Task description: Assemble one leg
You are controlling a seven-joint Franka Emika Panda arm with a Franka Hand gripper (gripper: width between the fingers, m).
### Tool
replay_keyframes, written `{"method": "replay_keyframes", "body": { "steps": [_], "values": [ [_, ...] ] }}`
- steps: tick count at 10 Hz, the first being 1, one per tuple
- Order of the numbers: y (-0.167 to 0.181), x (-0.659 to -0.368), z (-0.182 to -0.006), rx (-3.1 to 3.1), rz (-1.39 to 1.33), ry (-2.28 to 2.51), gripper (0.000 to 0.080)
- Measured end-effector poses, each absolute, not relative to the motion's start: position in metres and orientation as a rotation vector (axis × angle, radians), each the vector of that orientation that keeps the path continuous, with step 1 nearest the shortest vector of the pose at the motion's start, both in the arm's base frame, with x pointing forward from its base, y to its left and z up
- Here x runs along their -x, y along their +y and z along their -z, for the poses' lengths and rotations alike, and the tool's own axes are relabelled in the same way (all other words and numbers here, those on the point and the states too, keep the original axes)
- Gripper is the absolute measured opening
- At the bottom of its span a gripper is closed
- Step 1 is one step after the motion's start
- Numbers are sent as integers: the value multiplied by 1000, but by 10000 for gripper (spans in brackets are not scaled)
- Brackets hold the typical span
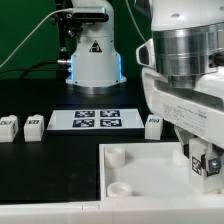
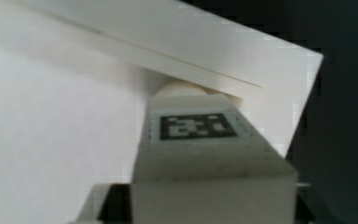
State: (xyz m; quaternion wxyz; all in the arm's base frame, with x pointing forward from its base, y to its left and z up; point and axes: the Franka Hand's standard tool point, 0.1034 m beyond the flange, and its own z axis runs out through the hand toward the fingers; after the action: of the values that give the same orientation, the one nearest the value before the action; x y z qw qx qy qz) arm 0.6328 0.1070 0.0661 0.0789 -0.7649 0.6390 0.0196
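My gripper (image 1: 204, 163) hangs over the right part of the large white tray-like piece (image 1: 150, 170) and is shut on a white leg (image 1: 206, 160) with a square tag. In the wrist view the leg (image 2: 204, 150) fills the middle, tag facing the camera, held between dark fingers (image 2: 115, 206). Its far end meets a corner of the tray (image 2: 69, 100); whether it sits in a socket is hidden. Three more legs stand on the black table: two at the exterior view's left (image 1: 8, 125) (image 1: 35, 126) and one beside the marker board (image 1: 153, 124).
The marker board (image 1: 97, 120) lies flat behind the tray. A second white robot arm with a blue glow (image 1: 93, 55) rises at the back. The tray shows round corner sockets (image 1: 118, 155) on its left side. The arm's bulky wrist (image 1: 185, 60) fills the upper right.
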Motion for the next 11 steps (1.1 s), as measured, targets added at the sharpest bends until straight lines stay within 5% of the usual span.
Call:
{"method": "replay_keyframes", "body": {
  "steps": [4,5,6,7,8,11],
  "values": [
    [110,-628,-66,1787,-135,2327,294],
    [110,-628,-65,1835,-130,2287,350],
    [110,-628,-65,1868,-126,2260,498],
    [110,-628,-65,1938,-117,2200,498],
    [111,-627,-65,2102,-89,2057,615],
    [121,-630,-70,2559,30,1537,648]
  ]
}}
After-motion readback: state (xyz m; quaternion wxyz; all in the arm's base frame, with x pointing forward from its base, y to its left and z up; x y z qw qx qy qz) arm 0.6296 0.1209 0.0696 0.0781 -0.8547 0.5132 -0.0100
